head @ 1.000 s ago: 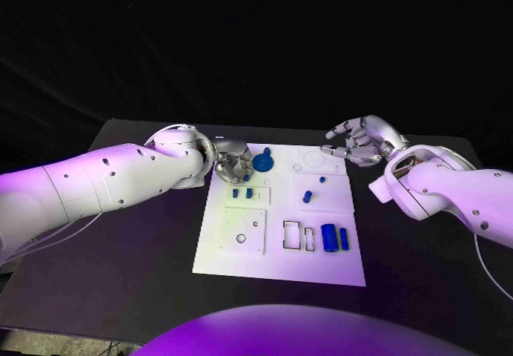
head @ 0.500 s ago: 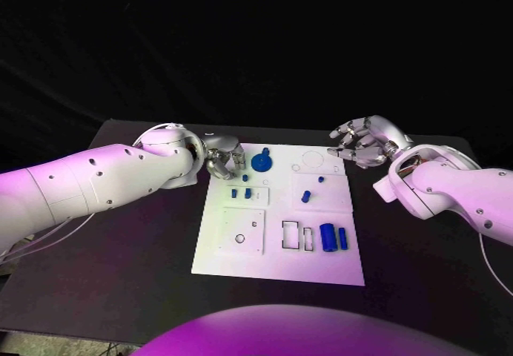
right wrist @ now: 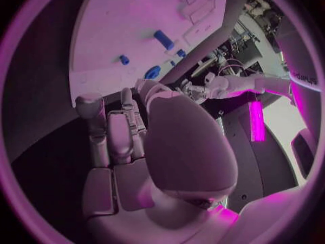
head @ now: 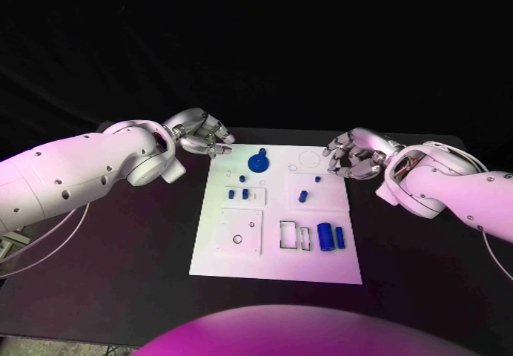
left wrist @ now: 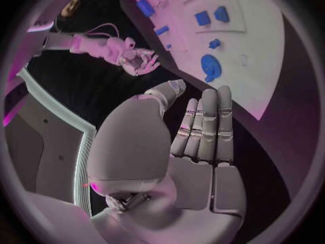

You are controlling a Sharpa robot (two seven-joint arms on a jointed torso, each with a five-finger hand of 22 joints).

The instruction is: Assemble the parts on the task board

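Hovering empty, fingers loosely apart, the left hand [head: 199,132] and right hand [head: 352,153] flanked the task board [head: 278,259]; one blue part [head: 258,161] should be approached from above.

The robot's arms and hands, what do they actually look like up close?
Both arms are smooth white rounded shells with small dark dots like screw holes; the left arm trails a thin pale cable beneath it, and the right arm has one too. Each ends in a silver metallic hand, left hand and right hand, built of blocky segmented fingers and a domed palm back.
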